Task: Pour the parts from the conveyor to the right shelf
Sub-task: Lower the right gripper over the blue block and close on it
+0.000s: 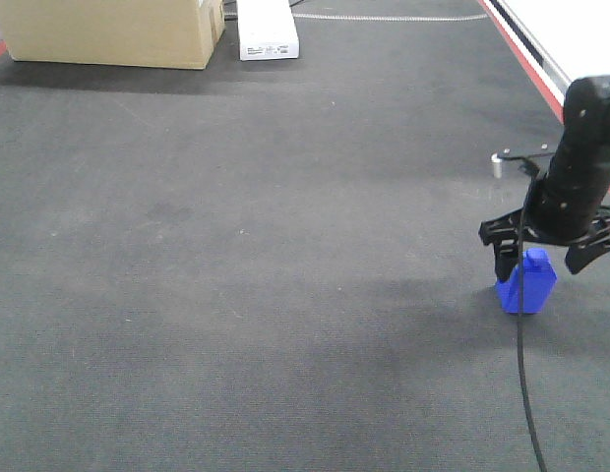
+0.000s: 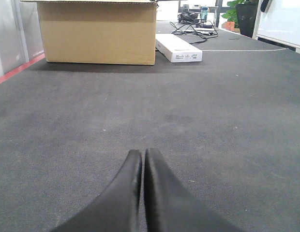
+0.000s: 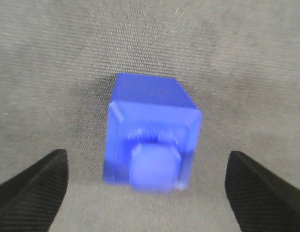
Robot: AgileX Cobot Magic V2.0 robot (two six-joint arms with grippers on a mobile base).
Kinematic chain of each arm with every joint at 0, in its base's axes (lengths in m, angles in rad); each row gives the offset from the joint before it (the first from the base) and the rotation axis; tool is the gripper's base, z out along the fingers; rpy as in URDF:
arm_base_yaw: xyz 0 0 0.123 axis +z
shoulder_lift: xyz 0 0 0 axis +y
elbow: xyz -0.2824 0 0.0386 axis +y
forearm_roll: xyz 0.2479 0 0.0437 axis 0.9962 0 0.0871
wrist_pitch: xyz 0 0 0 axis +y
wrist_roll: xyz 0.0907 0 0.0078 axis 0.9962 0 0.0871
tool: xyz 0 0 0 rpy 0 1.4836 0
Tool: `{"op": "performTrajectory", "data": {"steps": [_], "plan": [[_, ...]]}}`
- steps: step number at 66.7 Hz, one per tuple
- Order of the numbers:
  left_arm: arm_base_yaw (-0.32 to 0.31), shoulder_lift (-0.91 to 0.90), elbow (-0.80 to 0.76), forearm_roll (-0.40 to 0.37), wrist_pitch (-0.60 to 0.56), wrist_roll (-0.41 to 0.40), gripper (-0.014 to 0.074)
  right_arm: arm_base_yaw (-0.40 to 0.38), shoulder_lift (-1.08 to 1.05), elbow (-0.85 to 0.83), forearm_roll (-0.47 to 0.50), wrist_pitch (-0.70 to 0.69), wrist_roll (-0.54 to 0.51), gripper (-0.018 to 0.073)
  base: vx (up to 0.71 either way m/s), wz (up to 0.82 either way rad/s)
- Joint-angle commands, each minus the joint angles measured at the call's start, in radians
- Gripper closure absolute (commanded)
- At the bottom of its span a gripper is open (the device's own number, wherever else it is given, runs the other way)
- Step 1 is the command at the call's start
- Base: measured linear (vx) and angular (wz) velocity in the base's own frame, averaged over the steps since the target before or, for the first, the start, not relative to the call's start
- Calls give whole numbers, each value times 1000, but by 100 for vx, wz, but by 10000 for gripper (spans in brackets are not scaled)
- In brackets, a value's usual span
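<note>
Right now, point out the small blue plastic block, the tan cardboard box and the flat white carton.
small blue plastic block (image 3: 155, 121): right wrist view, studded face.
tan cardboard box (image 2: 97, 34): left wrist view, front wall.
flat white carton (image 1: 266, 25): front view, top.

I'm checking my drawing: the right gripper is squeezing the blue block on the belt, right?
Not squeezing. The right wrist view shows the right gripper open, its fingers apart on either side of the blue block, which does stand on the belt.

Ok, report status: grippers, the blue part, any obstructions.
Left gripper shut, empty. Right gripper open, fingers straddling the blue part, no contact. Part sits on the conveyor, stud up. Nothing near it; cardboard box at far end.
</note>
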Motion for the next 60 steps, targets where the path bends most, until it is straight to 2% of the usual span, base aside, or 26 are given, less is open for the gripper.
{"op": "performTrajectory", "data": {"steps": [1, 14, 21, 30, 34, 38, 48, 60], "plan": [[-7, 18, -20, -8, -79, -8, 602, -2, -27, -32, -13, 0, -8, -55, 0, 0], [-7, 18, -20, -8, -79, -8, 602, -2, 11, -32, -12, -34, -8, -27, 0, 0], [-7, 18, -20, -8, -79, -8, 602, -2, 20, -32, -12, -47, -8, 46, 0, 0], [-7, 18, -20, -8, -79, -8, 602, -2, 23, -32, -11, -92, -8, 272, 0, 0], [-7, 18, -20, -8, -79, -8, 602, -2, 23, -32, -11, -103, -6, 405, 0, 0], [-7, 18, -20, -8, -79, -8, 602, -2, 22, -32, -10, -108, -5, 579, 0, 0], [-7, 18, -20, -8, -79, -8, 602, -2, -8, -32, 8, -123, -4, 569, 0, 0], [-7, 18, -20, -8, -79, -8, 602, -2, -147, -28, 94, -214, -8, 567, 0, 0]]}}
